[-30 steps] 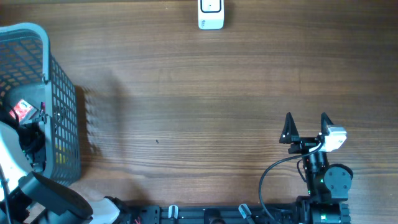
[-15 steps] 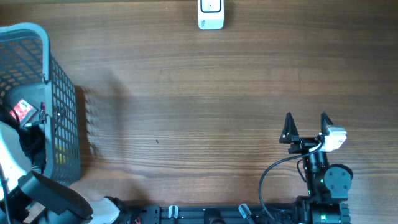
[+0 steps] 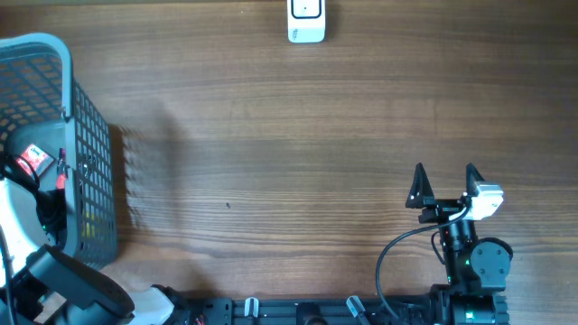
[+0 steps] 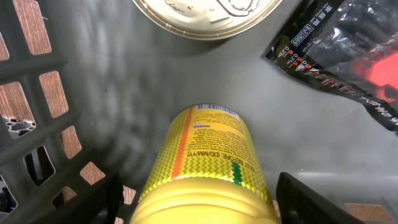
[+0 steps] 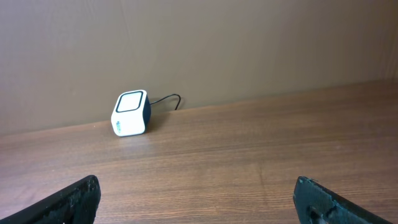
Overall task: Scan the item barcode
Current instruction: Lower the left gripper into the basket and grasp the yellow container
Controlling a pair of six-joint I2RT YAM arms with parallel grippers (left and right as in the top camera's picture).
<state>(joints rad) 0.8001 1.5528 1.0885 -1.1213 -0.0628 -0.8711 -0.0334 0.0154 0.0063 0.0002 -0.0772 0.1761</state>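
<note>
A mock shop checkout built on a robotics test bench: a white cube-shaped barcode scanner [image 3: 306,22] with a cable sits at the far edge of a wood-grain table [image 3: 271,135], against a plain brown wall [image 5: 249,37], and a grey plastic shopping basket [image 3: 90,153] holds groceries, namely a yellow can [image 4: 205,162], a round tin [image 4: 205,15] and a dark printed packet [image 4: 336,56]. Robot arms [image 3: 474,262] are fixed to a black rail [image 3: 298,311] along the near edge

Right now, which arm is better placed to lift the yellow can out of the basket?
Left. The left gripper is down inside the basket with a finger on each side of the yellow can. The right gripper stands open over the table, far from the basket, facing the scanner.
</note>
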